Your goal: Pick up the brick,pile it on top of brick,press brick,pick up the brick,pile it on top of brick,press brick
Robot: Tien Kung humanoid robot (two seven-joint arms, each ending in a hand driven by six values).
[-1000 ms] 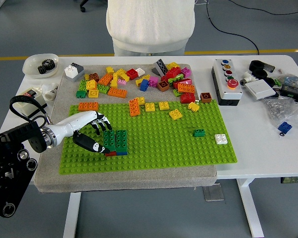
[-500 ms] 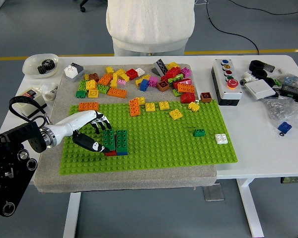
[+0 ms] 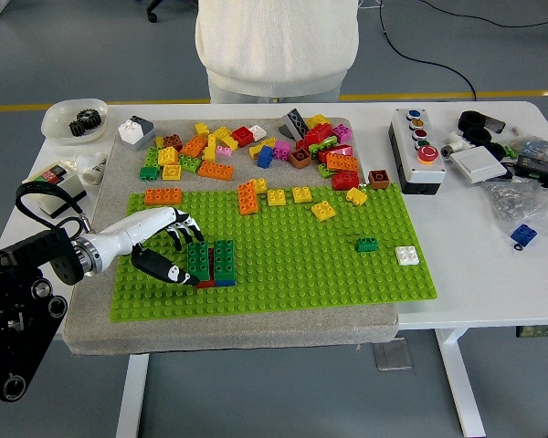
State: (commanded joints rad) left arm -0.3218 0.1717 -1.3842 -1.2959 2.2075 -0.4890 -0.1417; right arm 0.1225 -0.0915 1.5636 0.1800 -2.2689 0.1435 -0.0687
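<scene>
White table, grey mat, green baseplate [image 3: 347, 265] across it. My left hand [image 3: 169, 245] lies on the plate's near left part, fingers spread around the dark green brick stack [image 3: 212, 261], thumb touching its near side, grasp uncertain.

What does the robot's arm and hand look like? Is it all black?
Not all black. The left arm is chunky black metal with round joints and a looping black cable above it. The back of the hand is a smooth white shell in front of a silver wrist ring. The left hand has five thin fingers, black with white patches; the thumb is black with white patches near the tip. The right arm is not in the picture.
</scene>
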